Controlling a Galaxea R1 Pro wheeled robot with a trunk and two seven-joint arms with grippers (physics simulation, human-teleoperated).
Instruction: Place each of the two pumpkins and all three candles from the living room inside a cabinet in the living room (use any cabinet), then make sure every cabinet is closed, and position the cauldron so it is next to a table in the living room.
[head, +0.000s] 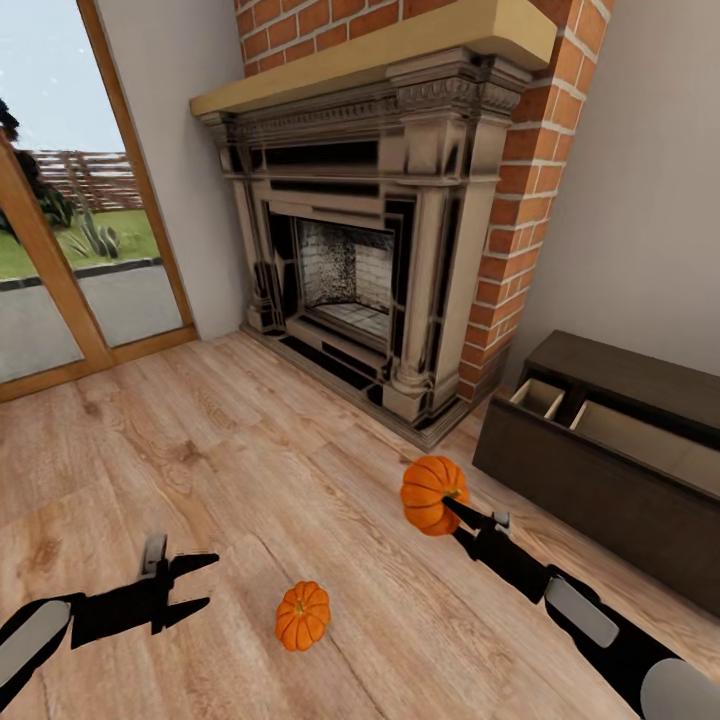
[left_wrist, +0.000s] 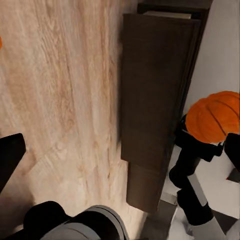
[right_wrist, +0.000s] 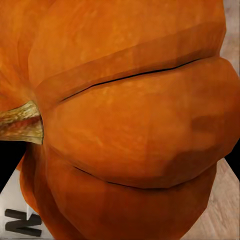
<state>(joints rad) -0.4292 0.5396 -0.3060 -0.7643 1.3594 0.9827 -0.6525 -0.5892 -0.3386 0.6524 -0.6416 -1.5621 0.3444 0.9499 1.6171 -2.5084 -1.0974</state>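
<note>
Orange pumpkin (head: 432, 494) clamped in your right gripper (head: 452, 503), held above wood floor (head: 250, 450). Open cabinet drawer (head: 600, 425) lies ahead and to right, near; carry it that way. Second pumpkin (head: 302, 615) sits on floor beside your spread, empty left gripper (head: 195, 585).

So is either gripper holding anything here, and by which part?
The right gripper holds one pumpkin off the floor, gripped at its side; the exact contact is hidden. The left gripper is open and empty. The second pumpkin lies on the floor.
</note>
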